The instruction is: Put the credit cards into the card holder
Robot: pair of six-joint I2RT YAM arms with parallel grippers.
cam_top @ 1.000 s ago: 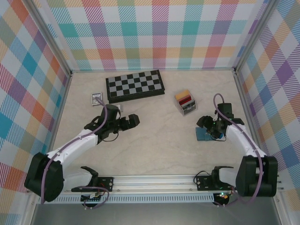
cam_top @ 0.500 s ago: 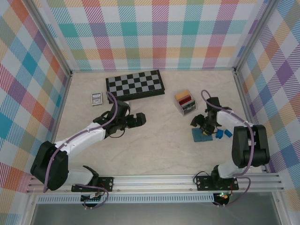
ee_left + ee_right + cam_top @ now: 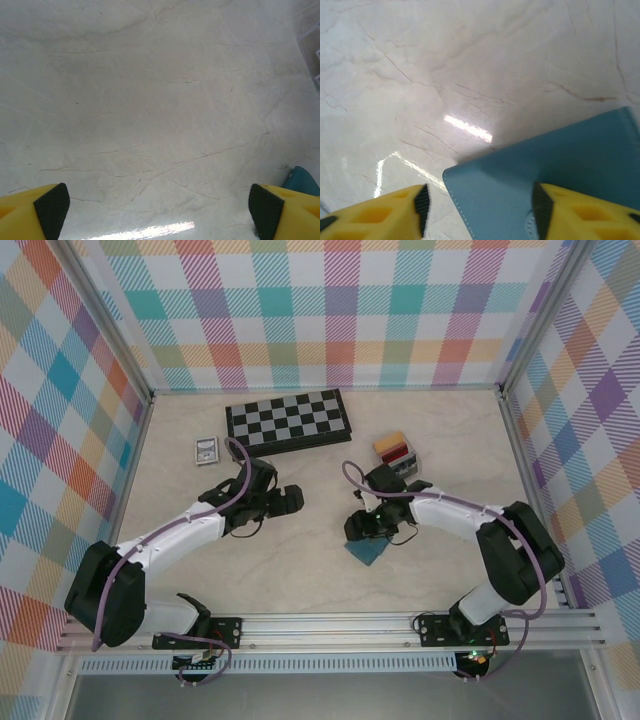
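left end effector (image 3: 288, 500): spread wide, nothing between the pads, over bare table (image 3: 250, 570).
left pads (image 3: 50, 206): black on yellow fingers, at the two lower corners of the left wrist view. Pale veined table lies between them.
right end effector (image 3: 364, 527): partly spread, not pressed together, tip down over the card holder.
card holder (image 3: 368, 551): teal, turned cornerwise on the table. It sits right under the right end effector's tip and just to its near side. It is apart from the left end effector, off to that one's right.
holder, right wrist view: one corner (image 3: 451, 175) sits between the two fingers. The pad on the left of that view (image 3: 422, 200) stands clear of the holder's edge, with a strip of table showing between. The other finger overlaps the teal face.
grip: cannot tell whether that finger presses on the holder. No pinch seen.
holder, left wrist view: a teal corner (image 3: 302, 179) shows just above the finger at the lower right.
credit cards (image 3: 393, 450): orange-tan, red and dark, standing on edge in a small grey box (image 3: 402, 470). They are just beyond the right end effector, on its far side and slightly right.
chessboard (image 3: 288, 423): on the far side of the left end effector, apart from it.
silver-grey framed rectangle (image 3: 207, 450): far-left of the left end effector, beside the chessboard's left end.
spacing: the two end effectors face each other across a short strip of bare table, near but not touching.
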